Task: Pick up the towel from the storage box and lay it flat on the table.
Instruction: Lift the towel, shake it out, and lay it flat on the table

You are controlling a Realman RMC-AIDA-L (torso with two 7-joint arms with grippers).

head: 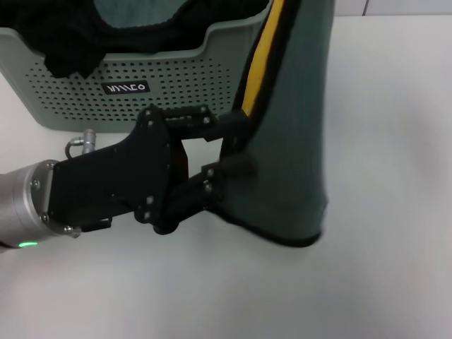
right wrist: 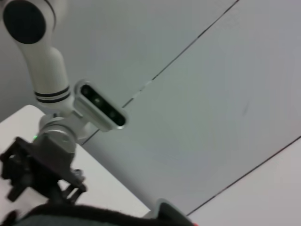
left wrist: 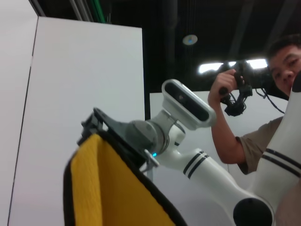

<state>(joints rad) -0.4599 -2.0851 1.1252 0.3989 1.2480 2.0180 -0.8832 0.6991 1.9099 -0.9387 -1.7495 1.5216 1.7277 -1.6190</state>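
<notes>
The teal-green towel [head: 289, 141], with black piping and a yellow back side [head: 265, 63], hangs upright from above the head view. Its lower end reaches down to the white table [head: 395, 155] to the right of the storage box [head: 169, 85]. My left gripper [head: 233, 147] is open, its two fingers spread at the towel's left edge. My right gripper is out of the head view. The left wrist view shows it [left wrist: 96, 125] shut on the top edge of the towel [left wrist: 108, 188]. The towel's dark edge [right wrist: 94, 214] and the left gripper [right wrist: 28, 174] show in the right wrist view.
Black fabric [head: 70, 42] lies heaped in the storage box and over its front rim. White table stretches to the right of and in front of the towel. A person [left wrist: 263, 117] with a controller stands behind the robot.
</notes>
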